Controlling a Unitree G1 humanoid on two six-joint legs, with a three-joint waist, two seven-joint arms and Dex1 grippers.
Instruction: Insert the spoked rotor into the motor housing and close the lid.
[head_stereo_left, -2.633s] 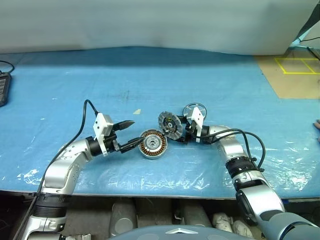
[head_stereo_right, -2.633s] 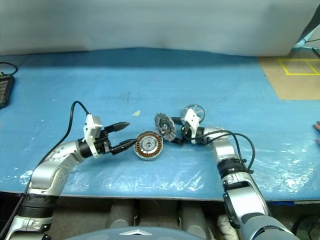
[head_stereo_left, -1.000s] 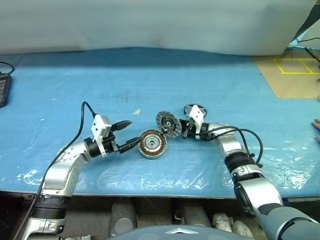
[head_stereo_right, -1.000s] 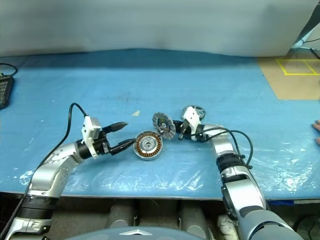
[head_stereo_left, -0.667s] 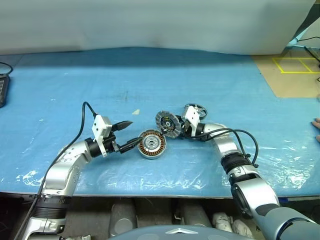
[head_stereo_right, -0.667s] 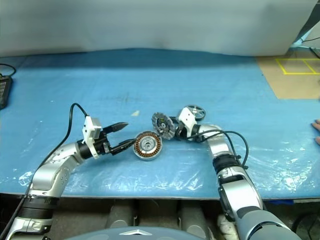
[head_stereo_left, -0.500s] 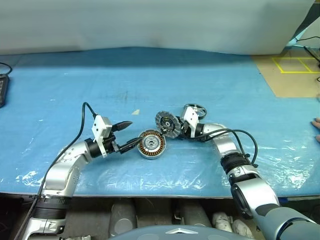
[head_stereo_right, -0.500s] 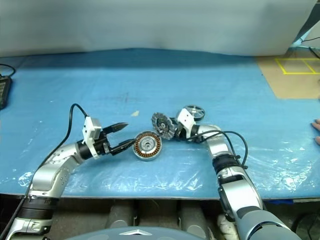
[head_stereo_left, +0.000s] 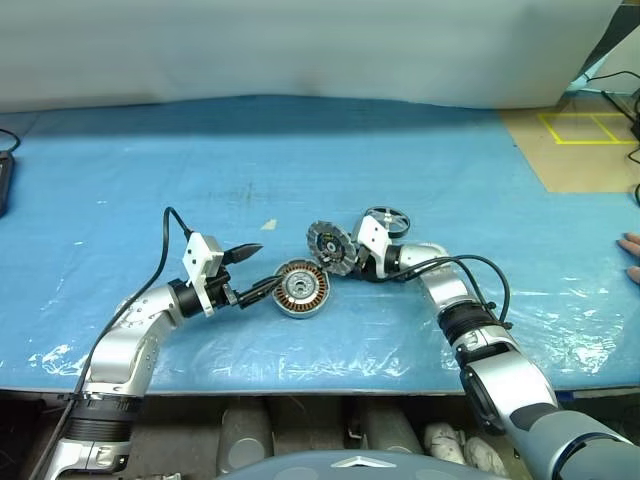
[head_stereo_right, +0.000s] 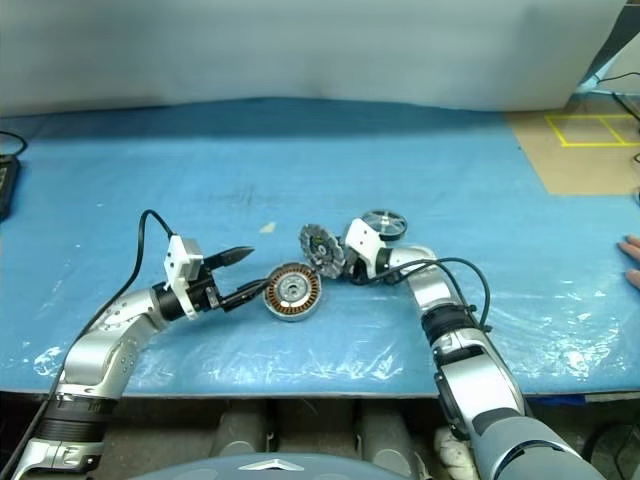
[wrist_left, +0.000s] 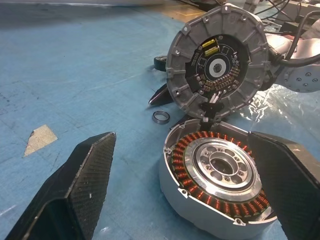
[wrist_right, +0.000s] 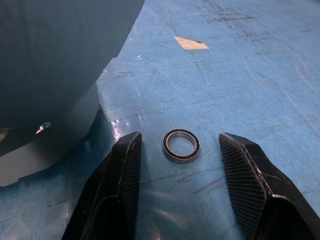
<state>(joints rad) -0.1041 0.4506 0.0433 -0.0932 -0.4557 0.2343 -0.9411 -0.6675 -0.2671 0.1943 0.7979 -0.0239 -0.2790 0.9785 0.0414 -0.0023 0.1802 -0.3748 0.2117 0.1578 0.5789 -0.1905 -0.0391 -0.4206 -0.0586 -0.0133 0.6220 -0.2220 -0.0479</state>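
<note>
The motor housing (head_stereo_left: 303, 288), a silver cup with copper windings, lies on the blue table. The lid (head_stereo_left: 330, 246), a slotted silver disc with a dark centre, stands on edge at the housing's far rim (wrist_left: 220, 60). Behind my right hand lies the dark spoked rotor (head_stereo_left: 386, 219). My left gripper (head_stereo_left: 268, 265) is open beside the housing, which sits between its fingers (wrist_left: 75, 190) in the left wrist view. My right gripper (wrist_right: 180, 140) is partly open just behind the lid. A small loose ring (wrist_right: 181, 145) lies on the table between its fingers.
A person's hand (head_stereo_left: 630, 255) shows at the table's right edge. A tan board with yellow tape (head_stereo_left: 585, 140) lies at the far right. A paper scrap (head_stereo_left: 269, 224) lies behind my left gripper, and a dark device (head_stereo_left: 3, 180) sits at the left edge.
My right gripper has partly closed, and it has shifted slightly left. The lid stays standing on edge. My left arm has kept still.
</note>
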